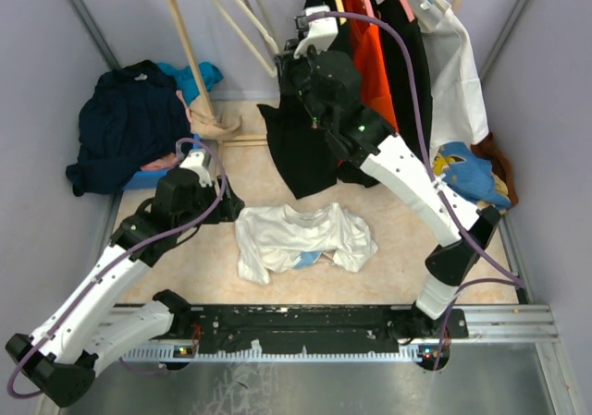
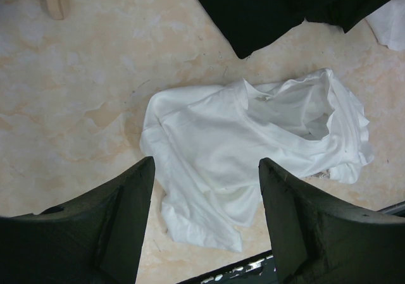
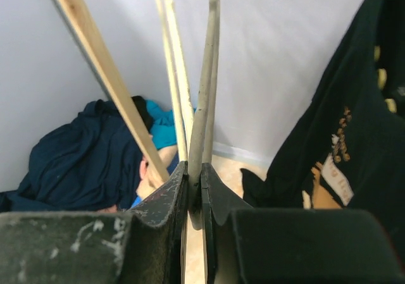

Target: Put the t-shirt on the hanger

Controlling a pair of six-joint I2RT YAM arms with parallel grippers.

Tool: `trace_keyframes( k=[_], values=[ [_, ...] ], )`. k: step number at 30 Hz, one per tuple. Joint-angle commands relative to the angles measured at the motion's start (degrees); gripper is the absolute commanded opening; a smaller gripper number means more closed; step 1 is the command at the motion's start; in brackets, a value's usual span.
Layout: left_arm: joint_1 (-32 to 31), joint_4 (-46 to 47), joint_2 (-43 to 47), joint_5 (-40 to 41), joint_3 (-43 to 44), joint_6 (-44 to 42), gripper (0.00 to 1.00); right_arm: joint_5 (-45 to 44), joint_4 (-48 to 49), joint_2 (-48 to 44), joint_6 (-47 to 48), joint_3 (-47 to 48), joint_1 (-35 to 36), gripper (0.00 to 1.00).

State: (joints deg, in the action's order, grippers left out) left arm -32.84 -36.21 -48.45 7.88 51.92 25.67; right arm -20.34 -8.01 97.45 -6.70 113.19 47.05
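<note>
Right arm stretched up, left arm low.
The right gripper (image 3: pixel 195 184) pinches the pale hanger (image 3: pixel 206 94); the left gripper (image 2: pixel 206 170) gapes above the crumpled t-shirt (image 2: pixel 209 138) on a peach tabletop (image 2: pixel 82 75).

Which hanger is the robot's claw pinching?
The pale grey hanger: its arm runs down between the shut fingers of the right gripper. The cream hanger beside it stays outside the grip.

T-shirt (image 1: pixel 301 238) is laid centre of table (image 1: pixel 393 274), before the hanging garments (image 1: pixel 370 54). Hanger (image 3: pixel 204 94) is pinched in right gripper (image 3: pixel 195 183) at the rack (image 1: pixel 190 54) behind. Clothes pile (image 1: pixel 129 124) is heaped far left.
</note>
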Motion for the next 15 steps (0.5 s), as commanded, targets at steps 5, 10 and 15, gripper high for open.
trace_keyframes(
  k=[5, 10, 15],
  values=[
    [0.14, 0.52, -0.98, -1.14, 1.20, -0.08, 0.72, -3.71, -0.43, -7.29, -5.03, -1.62, -4.95, 0.00],
    [0.13, 0.65, -1.71, -1.45, 1.60, -0.13, 0.72, -2.31, 0.52, -9.13, -5.05, -3.75, -6.58, 0.00],
    [0.14, 0.74, -2.47, -1.82, 1.86, -0.18, 0.72, -1.60, 0.55, -9.72, -4.20, -4.35, -7.16, 0.17]
  ],
)
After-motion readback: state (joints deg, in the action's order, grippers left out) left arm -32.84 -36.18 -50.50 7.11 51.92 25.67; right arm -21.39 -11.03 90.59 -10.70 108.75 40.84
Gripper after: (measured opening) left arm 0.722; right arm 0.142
